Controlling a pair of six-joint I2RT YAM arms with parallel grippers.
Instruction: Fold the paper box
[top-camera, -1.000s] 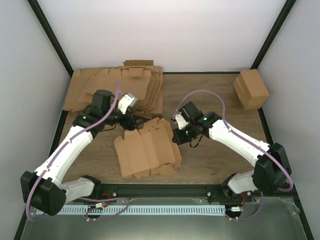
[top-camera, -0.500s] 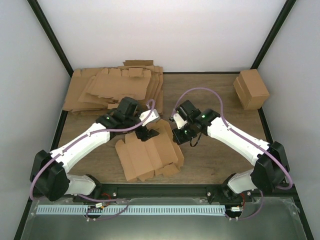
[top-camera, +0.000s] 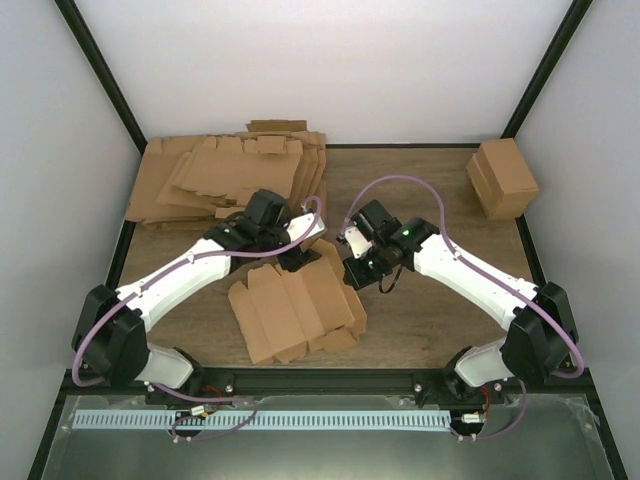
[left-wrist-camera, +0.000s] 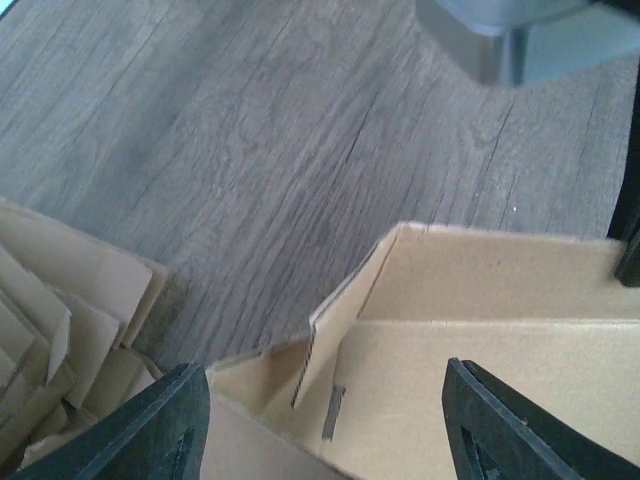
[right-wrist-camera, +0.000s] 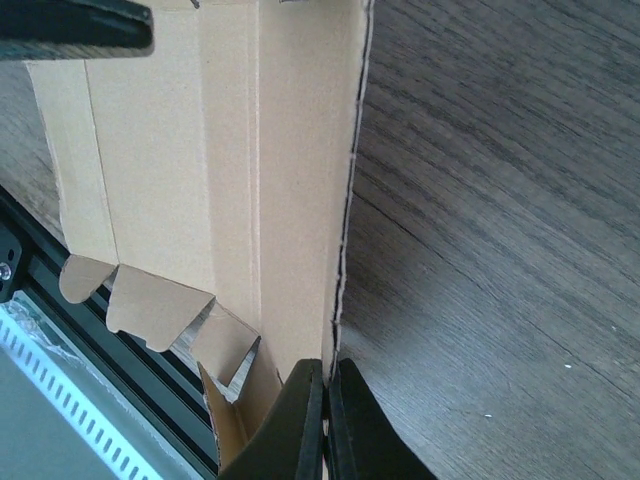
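You have the paper box (top-camera: 295, 312) lying unfolded on the table (top-camera: 430, 200) with its right side held up, a little toward six o'clock from the table's middle, between the two arms. The pile of sheets (top-camera: 230, 175) sits well behind it at eleven o'clock, in the back left corner. The carton (top-camera: 503, 178) stands well apart at two o'clock, in the back right corner. The left gripper (top-camera: 298, 262) is over the box's far edge at twelve o'clock. The right gripper (top-camera: 352, 275) holds the box's edge at two o'clock.
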